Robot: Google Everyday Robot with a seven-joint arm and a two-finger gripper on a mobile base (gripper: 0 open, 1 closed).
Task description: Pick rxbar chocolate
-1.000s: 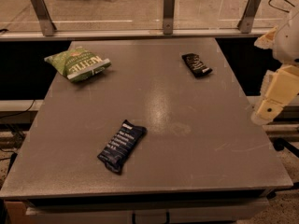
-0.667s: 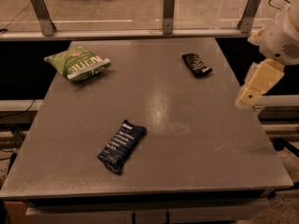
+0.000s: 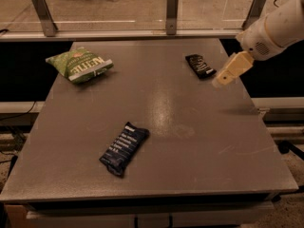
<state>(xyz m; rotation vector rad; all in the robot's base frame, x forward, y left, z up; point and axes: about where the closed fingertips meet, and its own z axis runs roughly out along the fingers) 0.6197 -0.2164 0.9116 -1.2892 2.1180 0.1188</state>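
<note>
Table (image 3: 190, 127): grey flat top, glass rail behind, carrying three packages set well apart. Robot arm (image 3: 278, 25): white, entering from the upper right corner, angled down toward the table's right side. Green chip bag (image 3: 80, 64): far left, lying flat, not wanted. Navy bar wrapper (image 3: 123, 147): near centre-front, lying diagonally, white lines of text, larger than the target, not wanted. Gripper (image 3: 228, 72): tan, hanging above the table just right of the target and not touching it; it is open, and it holds nothing visible. Rxbar chocolate (image 3: 200, 65): small black wrapper, far right of the table near the back edge, lying flat and slightly angled, untouched. Risks, as judged: the bar is thin and flat, so a descent that stops high would close on air, while one pressed too low would scrape the tabletop; an approach from the side could push the wrapper toward the centre instead of grasping it
</note>
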